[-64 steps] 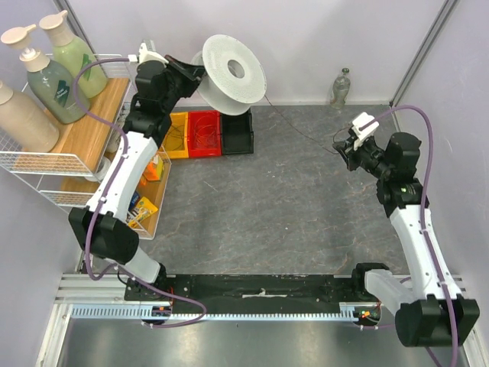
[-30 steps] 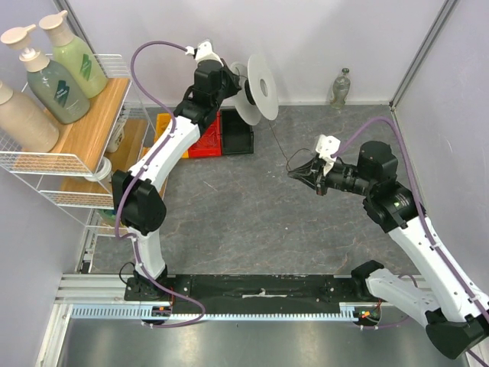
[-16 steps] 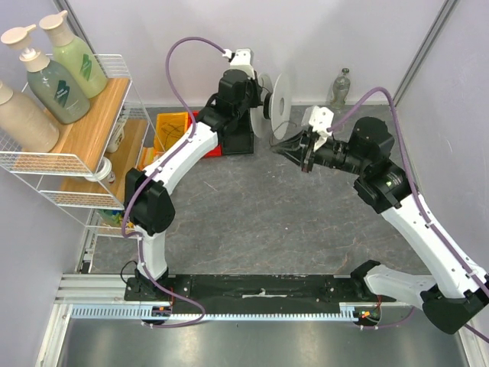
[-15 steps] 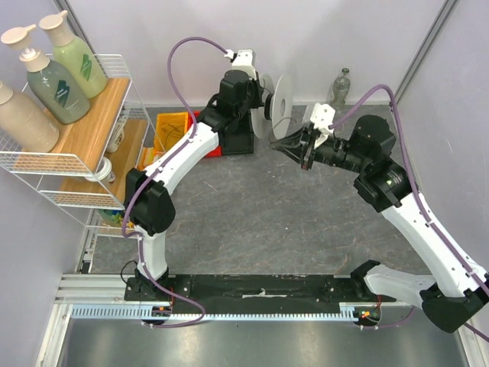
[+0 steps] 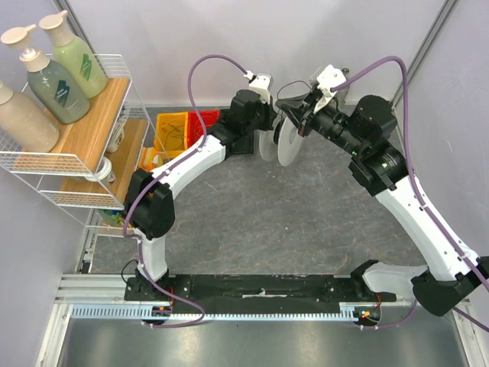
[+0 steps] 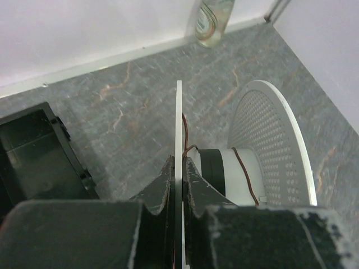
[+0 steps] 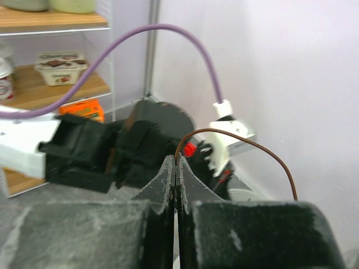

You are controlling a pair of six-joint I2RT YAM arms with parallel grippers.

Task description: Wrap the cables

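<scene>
The left gripper (image 6: 178,166) is nearly shut, its two fingers pinching the thin edge of one flange of the white spool (image 5: 289,142). The spool is held off the table near the far edge, turned on its side so that both flanges stand about upright. In the left wrist view the gripped flange shows edge-on as a narrow white line between the fingers. The hub and the second, perforated flange (image 6: 275,151) lie just to its right.

The right gripper (image 7: 176,162) is fully shut, and the thin dark cable (image 7: 247,140) is caught between its fingertips. From the fingertips the cable rises and arcs over to the right in the right wrist view. In the top view a thin loop of it shows above the spool, against the back wall. A few turns of cable lie around the spool's hub (image 6: 240,163). The two grippers are close together, with the right one just beside the spool on its far right side.

A black bin (image 6: 33,140) sits on the table left of the spool, and a yellow bin (image 5: 170,128) is further left along the far edge. A clear bottle (image 6: 212,14) stands against the back wall. A wire rack (image 5: 114,60) with pump bottles (image 5: 53,84) stands at the table's left edge.
</scene>
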